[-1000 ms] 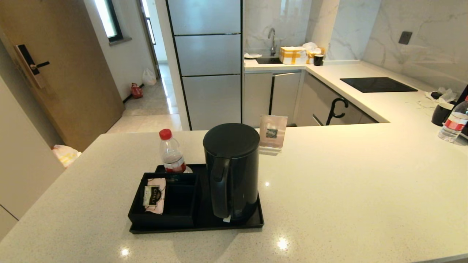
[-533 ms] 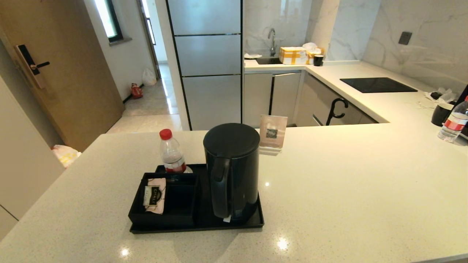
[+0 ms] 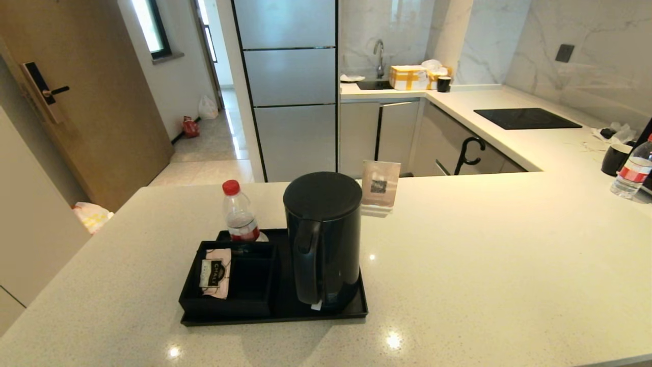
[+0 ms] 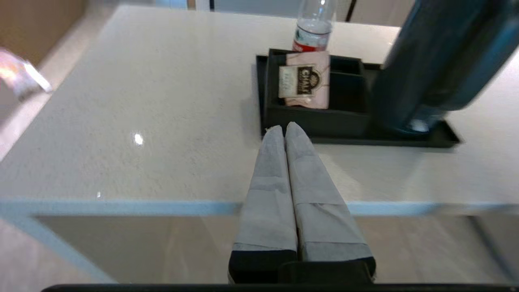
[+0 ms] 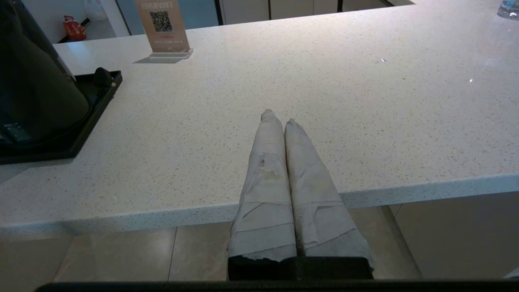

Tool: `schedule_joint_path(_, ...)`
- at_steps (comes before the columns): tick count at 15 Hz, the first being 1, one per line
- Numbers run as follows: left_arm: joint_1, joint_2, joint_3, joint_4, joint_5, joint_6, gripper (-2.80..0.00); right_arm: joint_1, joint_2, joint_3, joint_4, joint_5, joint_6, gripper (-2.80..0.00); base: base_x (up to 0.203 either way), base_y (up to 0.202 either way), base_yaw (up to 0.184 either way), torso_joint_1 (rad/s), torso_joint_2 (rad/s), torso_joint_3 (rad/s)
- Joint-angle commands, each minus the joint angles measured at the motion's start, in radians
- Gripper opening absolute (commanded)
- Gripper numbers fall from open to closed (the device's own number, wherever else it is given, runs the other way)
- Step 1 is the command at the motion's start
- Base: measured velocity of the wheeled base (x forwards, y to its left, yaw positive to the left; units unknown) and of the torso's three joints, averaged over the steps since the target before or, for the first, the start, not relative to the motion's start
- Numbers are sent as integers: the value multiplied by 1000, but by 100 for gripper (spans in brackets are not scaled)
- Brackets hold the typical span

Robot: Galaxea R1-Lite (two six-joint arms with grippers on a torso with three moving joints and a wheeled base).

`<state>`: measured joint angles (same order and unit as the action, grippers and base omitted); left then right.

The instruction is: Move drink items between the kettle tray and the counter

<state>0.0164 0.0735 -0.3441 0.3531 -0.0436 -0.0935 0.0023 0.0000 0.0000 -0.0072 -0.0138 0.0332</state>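
Note:
The tall black kettle (image 3: 322, 239) stands on the right half of the black kettle tray (image 3: 351, 312), on the pale counter (image 3: 484, 265). A small clear water bottle (image 3: 238, 212) with a red cap stands at the tray's far left corner, behind the compartment box (image 3: 249, 285). The box holds a pink tea sachet (image 3: 214, 272). My left gripper (image 4: 284, 129) is shut and empty, near the counter's front edge, short of the tray (image 4: 405, 140). My right gripper (image 5: 277, 117) is shut and empty over bare counter, to the right of the kettle (image 5: 32, 89). Neither gripper shows in the head view.
A small card stand with a QR code (image 3: 379, 186) sits behind the kettle. At the far right stand a second water bottle (image 3: 631, 171) and a squat black mug (image 3: 614, 158). A black cooktop (image 3: 524, 118) lies beyond on the side counter.

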Motion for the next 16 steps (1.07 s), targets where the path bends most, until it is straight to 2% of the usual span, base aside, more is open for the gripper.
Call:
schedule_joint_path(1,-3,-60,254,-228,17,39,-280,1,0,0,0,0,1,-280,0,0,0,0,0,0)
schedule_joint_path(2,-3,-67,308,-314,28,63,-280,1,0,0,0,0,1,-280,0,0,0,0,0,0)
schedule_joint_path(4,-4,-73,341,-349,42,84,-280,1,0,0,0,0,1,-280,0,0,0,0,0,0)
schedule_joint_path(16,-4,-74,344,-352,44,86,-280,1,2,0,0,0,11,-280,0,0,0,0,0,0)
